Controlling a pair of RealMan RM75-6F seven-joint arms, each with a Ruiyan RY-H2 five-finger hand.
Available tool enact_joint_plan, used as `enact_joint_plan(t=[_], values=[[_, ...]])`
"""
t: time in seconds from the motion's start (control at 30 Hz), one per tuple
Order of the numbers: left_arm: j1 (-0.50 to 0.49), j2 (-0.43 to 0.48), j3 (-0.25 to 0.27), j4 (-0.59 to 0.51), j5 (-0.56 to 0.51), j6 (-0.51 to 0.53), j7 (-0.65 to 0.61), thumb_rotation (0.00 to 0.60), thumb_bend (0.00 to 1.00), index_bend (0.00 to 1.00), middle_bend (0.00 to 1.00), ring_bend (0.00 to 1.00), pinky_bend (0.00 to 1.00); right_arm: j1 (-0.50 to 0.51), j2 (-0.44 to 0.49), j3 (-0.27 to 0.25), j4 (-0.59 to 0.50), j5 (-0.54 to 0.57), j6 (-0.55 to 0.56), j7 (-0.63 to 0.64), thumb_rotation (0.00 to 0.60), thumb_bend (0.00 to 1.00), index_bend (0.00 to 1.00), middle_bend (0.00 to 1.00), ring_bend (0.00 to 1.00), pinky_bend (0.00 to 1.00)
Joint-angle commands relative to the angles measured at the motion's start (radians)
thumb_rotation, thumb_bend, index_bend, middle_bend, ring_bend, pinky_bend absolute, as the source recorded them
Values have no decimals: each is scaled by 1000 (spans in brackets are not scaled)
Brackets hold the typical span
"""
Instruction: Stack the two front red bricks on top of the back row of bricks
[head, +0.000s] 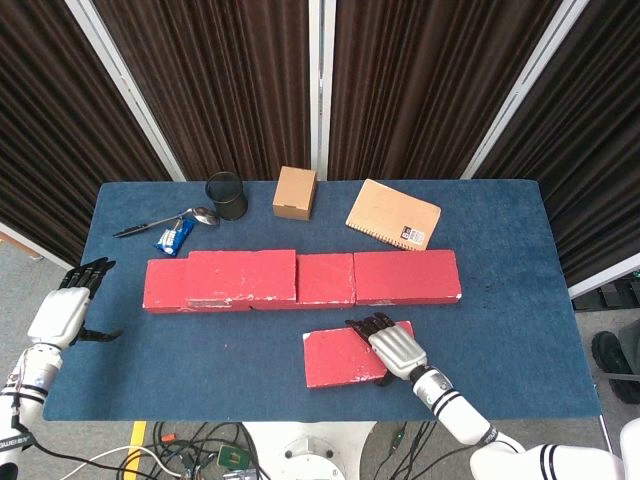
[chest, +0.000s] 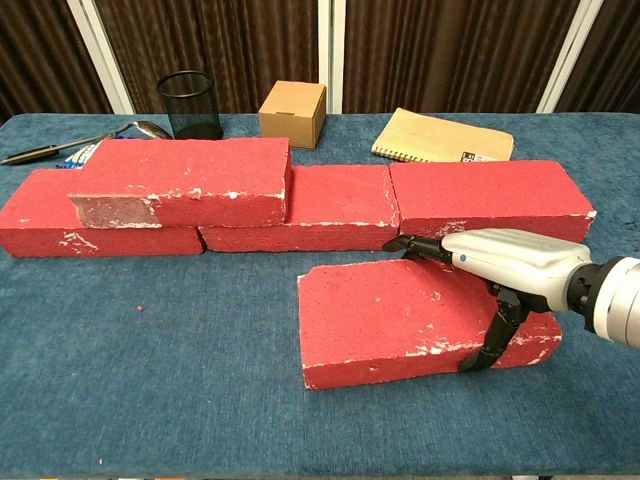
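The table (head: 500, 340), covered in blue cloth, is being occupied across its middle by the back row of bricks (head: 405, 277), red blocks laid end to end. One stacked brick (head: 240, 276) is already lying on top of that row toward the left, so half of the job is judged to be done.

The front brick (head: 340, 358) is being held just in front of the row, slightly apart from it, toward the right of centre. In the chest view this brick (chest: 390, 320) is seen lying roughly flat on the cloth.

The right hand (head: 393, 346) is being kept over the brick's right end, with its fingers (chest: 415, 245) laid across the top face toward the far edge and the thumb pressed against the near side face, so the brick is being clamped between them. The left hand (head: 66, 308) is being held off the left edge of the table, well apart from everything, with the fingers spread and nothing in them.

The brick is judged to be stiff, rough and fairly heavy, with chipped, crumbling edges. Gripped at one end only, it is likely to sag at the free left end, so a hold nearer the middle of its length, across the short width, is being suggested.

Smaller things are being left at the back: a notebook (head: 393, 214), a cardboard box (head: 295, 192), a black mesh cup (head: 227, 195), and a spoon (head: 200, 214).
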Motion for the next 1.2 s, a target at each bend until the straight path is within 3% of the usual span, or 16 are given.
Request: enact_joint_plan(t=[0.03,0.43,0.63,0.73,0.9,1.07,1.2], values=[[1,0,-1,0,0,-1,0,600,0,5,0,0,0,2,3,-2,0,0,0,1,600,0,0,202,127,0],[7,4,-5,-5,6,-5,-3,600,0,5,0,0,0,-19,12,-24,-9,-58,55,23,600,0,0,254,204,0],[11,13,-7,-13,7,-2,-3,600,0,5,0,0,0,-38,92,-30,-89,-153,134,25,600,0,0,257,205,0],[12,18,-10,-19,10,-1,-8,600,0,5,0,0,0,-39,144,-7,-128,-175,170,13,600,0,0,260,213,0],[11,23,-11,-23,17,-5,-20,600,0,5,0,0,0,-9,210,71,-136,-119,168,0,600,0,0,261,224,0],[12,33,-11,-26,15,-16,-40,600,0,5,0,0,0,53,260,154,-79,-3,81,42,600,0,0,254,223,0],[11,39,-13,-25,12,-23,-45,600,0,5,0,0,0,108,269,191,-2,56,3,64,600,0,0,246,224,0]])
